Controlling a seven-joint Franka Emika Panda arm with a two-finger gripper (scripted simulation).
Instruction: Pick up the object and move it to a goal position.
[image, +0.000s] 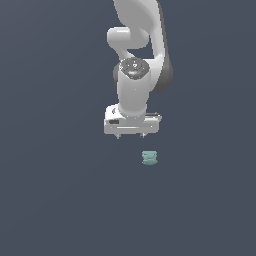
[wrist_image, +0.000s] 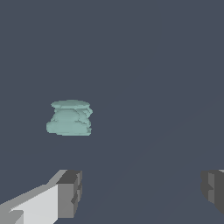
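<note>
The object (image: 149, 158) is a small pale teal-green lump with ridged sides, lying on the dark grey floor in the exterior view. My white gripper (image: 130, 135) hangs just above and slightly toward the exterior view's left of it, apart from it. In the wrist view the object (wrist_image: 69, 117) lies ahead of the gripper (wrist_image: 142, 192), outside the gap between the fingers. The fingers (wrist_image: 70, 192) stand wide apart with nothing between them, so the gripper is open.
The white arm (image: 137, 55) rises behind the gripper toward the top of the exterior view. A plain dark grey surface (image: 60, 200) fills everything else in both views.
</note>
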